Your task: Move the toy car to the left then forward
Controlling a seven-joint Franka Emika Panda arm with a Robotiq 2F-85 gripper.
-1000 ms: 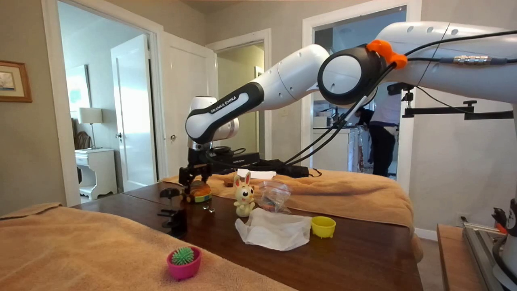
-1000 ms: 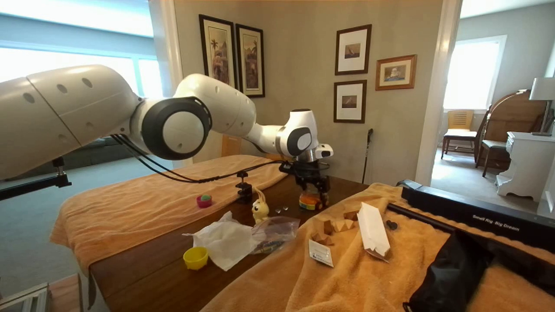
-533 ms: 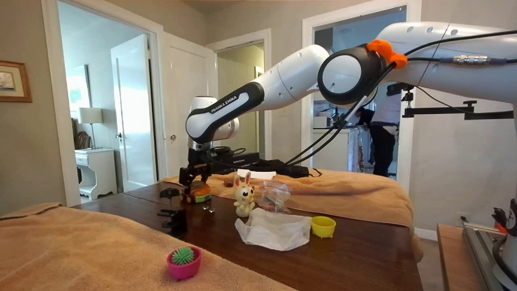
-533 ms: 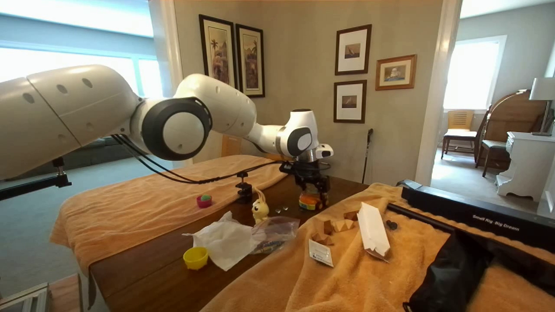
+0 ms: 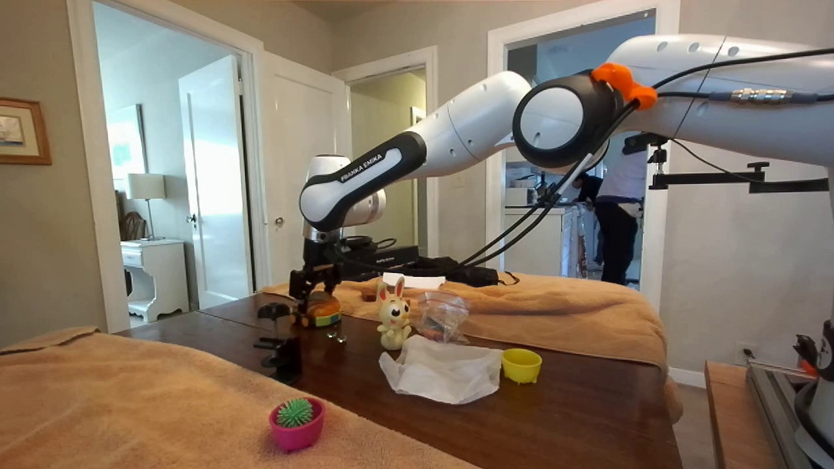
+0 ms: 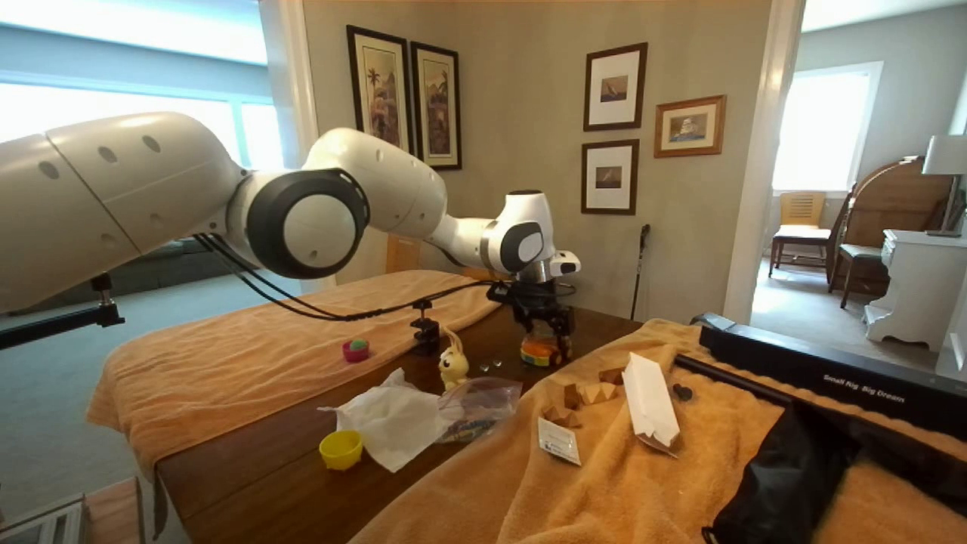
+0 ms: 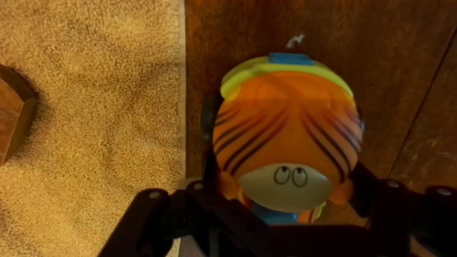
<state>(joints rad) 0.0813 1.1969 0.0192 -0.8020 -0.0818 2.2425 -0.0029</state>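
The toy car is an orange tiger head on a small base with yellow-green and blue parts and dark wheels. It stands on the dark wooden table, and the toy car shows in an exterior view (image 5: pixel 326 305), in an exterior view (image 6: pixel 538 352) and in the wrist view (image 7: pixel 287 139). My gripper (image 5: pixel 315 296) points down over it, one finger on each side of the head; it also shows in an exterior view (image 6: pixel 545 332) and in the wrist view (image 7: pixel 285 171). The fingers are wide apart and lie against the sides near the ears. Whether they press is unclear.
A cream rabbit figure (image 5: pixel 394 319), a clear plastic bag (image 6: pixel 483 404), white paper (image 5: pixel 449 374) and a yellow bowl (image 5: pixel 521 366) stand along the table. A black clamp (image 5: pixel 281 352) is near the gripper. An orange towel (image 7: pixel 93 142) lies close beside the car.
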